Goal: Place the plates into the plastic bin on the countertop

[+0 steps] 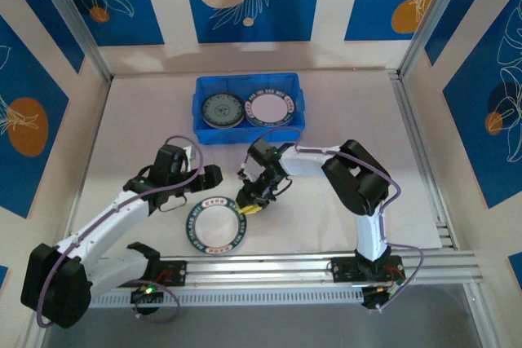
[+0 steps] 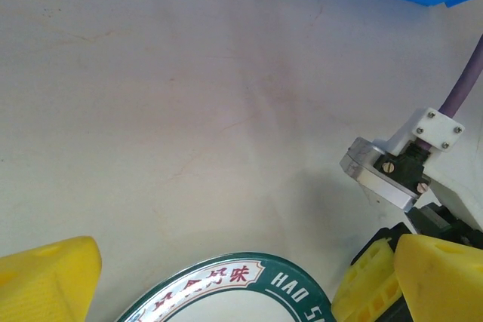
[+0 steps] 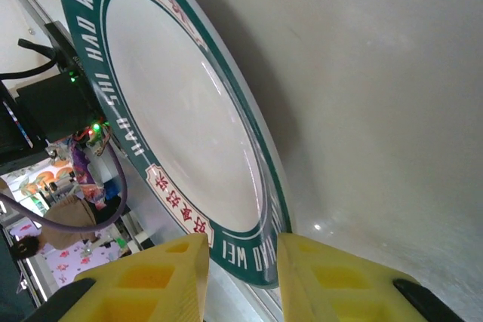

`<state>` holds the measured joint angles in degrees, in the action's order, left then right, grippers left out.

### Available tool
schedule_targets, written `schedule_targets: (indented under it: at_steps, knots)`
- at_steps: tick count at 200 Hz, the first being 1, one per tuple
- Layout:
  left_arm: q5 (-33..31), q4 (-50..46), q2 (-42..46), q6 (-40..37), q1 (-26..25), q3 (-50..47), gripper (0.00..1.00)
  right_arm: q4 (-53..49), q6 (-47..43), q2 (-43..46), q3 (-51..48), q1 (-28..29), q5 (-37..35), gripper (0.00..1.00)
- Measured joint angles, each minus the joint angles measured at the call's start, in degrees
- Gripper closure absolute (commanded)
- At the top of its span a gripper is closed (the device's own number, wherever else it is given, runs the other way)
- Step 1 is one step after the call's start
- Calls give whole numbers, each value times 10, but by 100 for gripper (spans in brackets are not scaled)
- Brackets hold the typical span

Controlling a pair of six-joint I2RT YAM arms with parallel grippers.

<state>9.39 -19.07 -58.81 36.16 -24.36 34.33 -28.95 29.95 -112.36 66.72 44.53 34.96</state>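
Pale countertop (image 1: 342, 103) had one green-rimmed plate (image 1: 214, 226) near the arm bases, two more plates (image 1: 223, 110) in the blue bin (image 1: 245, 79) farther back. The right gripper (image 1: 247, 205) straddled the near plate's right rim, couldn't tell if pinching; the left gripper (image 1: 210, 176) hung wide open by its far edge.

Far side of right gripper (image 1: 247, 203): back wall (image 1: 269, 6), blue panels, white leaf print, orange discs, cream strips between. Side walls (image 1: 33, 79) same. Aluminium posts (image 1: 73, 26) at corners.
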Motion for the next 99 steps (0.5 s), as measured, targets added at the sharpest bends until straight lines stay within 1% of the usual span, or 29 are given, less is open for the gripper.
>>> schedule_targets:
  at_steps: [45, 99]
  knots:
    - [2, 0, 0, 0, 3, 0, 2, 10, 10, 7, -18, -7, -1, 69]
    - [2, 0, 0, 0, 5, -1, 2, -5, 5, -4, -3, -2, 0, 71]
